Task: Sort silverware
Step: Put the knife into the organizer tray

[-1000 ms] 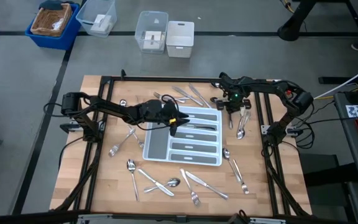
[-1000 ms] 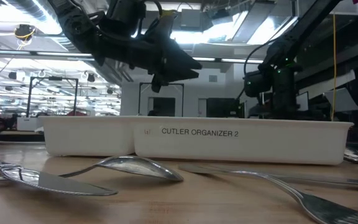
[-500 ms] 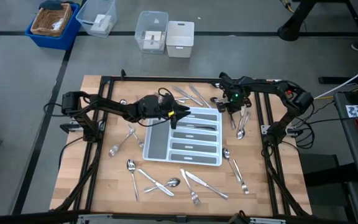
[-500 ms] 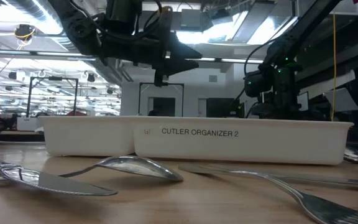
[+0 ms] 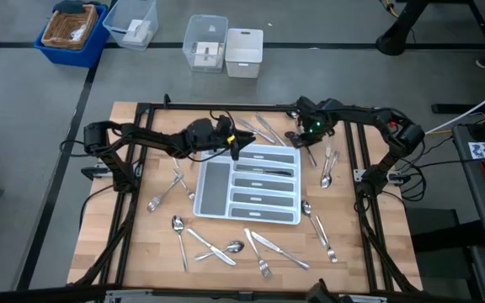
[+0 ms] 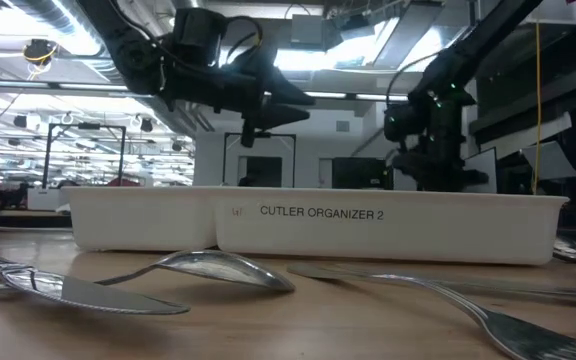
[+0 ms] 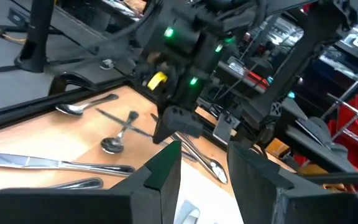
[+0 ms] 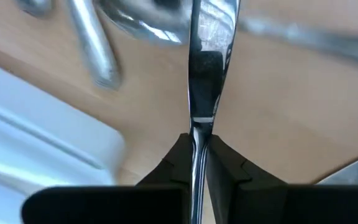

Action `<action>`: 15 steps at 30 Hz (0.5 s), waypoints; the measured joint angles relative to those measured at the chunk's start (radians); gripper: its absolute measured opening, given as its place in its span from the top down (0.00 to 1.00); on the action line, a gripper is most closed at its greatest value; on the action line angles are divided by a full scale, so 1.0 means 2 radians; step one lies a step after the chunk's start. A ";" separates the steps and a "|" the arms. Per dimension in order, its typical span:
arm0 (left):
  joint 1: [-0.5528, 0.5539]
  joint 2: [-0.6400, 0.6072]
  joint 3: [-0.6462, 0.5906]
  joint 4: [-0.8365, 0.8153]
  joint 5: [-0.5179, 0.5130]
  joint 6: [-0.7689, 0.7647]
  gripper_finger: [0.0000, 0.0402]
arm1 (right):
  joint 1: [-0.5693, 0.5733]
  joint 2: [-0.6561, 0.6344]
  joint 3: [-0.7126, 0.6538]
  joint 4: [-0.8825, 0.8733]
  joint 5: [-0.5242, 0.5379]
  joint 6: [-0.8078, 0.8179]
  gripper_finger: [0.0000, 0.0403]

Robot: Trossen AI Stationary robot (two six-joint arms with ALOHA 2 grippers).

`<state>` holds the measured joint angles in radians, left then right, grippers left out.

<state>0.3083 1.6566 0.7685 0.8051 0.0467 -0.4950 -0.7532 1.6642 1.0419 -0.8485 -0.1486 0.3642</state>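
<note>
Beside the far right corner of the white rectangular tray (image 5: 248, 183), right hand (image 5: 308, 135) clamps a slim silver knife (image 8: 207, 56) lengthwise between its fingers; left hand (image 5: 236, 145) hovers apart, empty.

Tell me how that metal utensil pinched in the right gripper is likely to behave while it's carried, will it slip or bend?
The utensil looks like polished metal, so it is probably stiff and won't flop. The right gripper pinches only its narrow handle, and the longer part sticks out ahead, so it may pivot or slide. It looks slim, so probably light.
</note>
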 joint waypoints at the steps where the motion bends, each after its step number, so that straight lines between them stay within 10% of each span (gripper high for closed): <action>1: 0.002 0.000 0.000 0.000 0.000 -0.003 0.70 | 0.000 0.000 0.014 -0.008 0.002 -0.006 0.93; 15: 0.015 0.000 0.000 0.000 0.001 0.016 0.70 | 0.068 -0.001 0.163 -0.062 -0.041 -0.153 0.93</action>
<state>0.3378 1.6566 0.7685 0.8051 0.0483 -0.4636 -0.6182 1.6630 1.3674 -0.9727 -0.2302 0.0583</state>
